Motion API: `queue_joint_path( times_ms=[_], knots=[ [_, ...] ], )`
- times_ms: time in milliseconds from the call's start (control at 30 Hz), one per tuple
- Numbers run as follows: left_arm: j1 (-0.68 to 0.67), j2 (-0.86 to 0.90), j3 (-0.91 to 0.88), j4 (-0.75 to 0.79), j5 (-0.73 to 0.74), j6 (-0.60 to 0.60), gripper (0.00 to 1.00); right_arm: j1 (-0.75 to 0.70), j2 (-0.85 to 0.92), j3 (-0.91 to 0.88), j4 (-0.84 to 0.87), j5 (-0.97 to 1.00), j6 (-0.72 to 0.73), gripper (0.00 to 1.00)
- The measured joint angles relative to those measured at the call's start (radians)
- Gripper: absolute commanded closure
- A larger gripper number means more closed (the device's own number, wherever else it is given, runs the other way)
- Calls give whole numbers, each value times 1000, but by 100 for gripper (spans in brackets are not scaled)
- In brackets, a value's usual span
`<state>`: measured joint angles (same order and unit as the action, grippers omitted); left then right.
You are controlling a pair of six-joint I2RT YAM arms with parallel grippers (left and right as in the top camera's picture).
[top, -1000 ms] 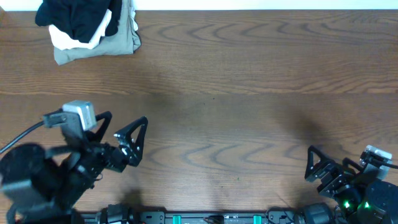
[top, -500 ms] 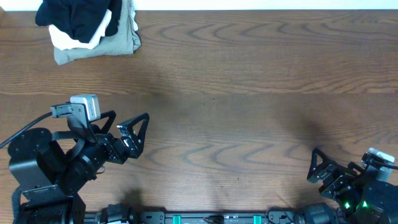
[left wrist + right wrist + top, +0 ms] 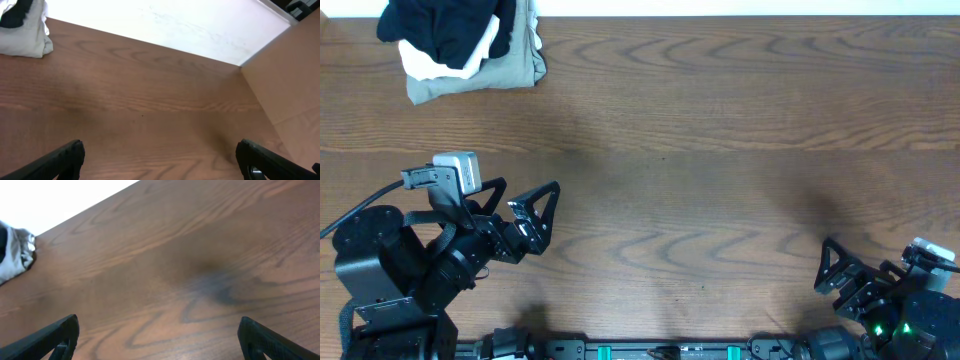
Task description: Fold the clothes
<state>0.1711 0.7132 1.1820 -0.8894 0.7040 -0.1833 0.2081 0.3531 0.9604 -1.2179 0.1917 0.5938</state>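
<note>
The clothes (image 3: pixel 445 25), a crumpled black garment, lie on top of a pile at the table's far left corner. In the left wrist view their black fabric (image 3: pixel 15 12) shows at the top left edge. My left gripper (image 3: pixel 526 192) hovers open near the front left, well short of the pile, with nothing between its fingers (image 3: pixel 65 157). My right gripper (image 3: pixel 860 262) stands open at the front right corner, far from the pile. Its fingers (image 3: pixel 55 337) have only bare wood between them.
Under the black garment lie a white folded cloth (image 3: pixel 430 65) and a grey folded garment (image 3: pixel 495 72). The wooden table (image 3: pixel 700 150) spreads between the arms and the pile. A pale wall (image 3: pixel 200 30) runs along the far edge.
The left arm has shifted a little, with its wrist camera moving up and its fingers turning slightly. The right gripper slid slightly toward the front right. The pile has not moved.
</note>
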Motion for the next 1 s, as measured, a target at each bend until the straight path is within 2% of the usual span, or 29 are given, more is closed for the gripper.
queue_joint_path(
  times_ms=[167,400,533,567,767,1000],
  knots=[
    [0,0,0,0,0,0,2,-3,-2,0,-36,24,-3,1],
    [0,0,0,0,0,0,2,-135,-88,-60,125,56,-54,1],
    [0,0,0,0,0,0,2,-206,-167,-197,290,45,-123,1],
    [0,0,0,0,0,0,2,-217,-195,-259,378,37,-143,1],
    [0,0,0,0,0,0,2,-224,-292,-505,686,-47,-227,1],
    [0,0,0,0,0,0,2,-224,-336,-718,989,-116,-259,1]
  ],
)
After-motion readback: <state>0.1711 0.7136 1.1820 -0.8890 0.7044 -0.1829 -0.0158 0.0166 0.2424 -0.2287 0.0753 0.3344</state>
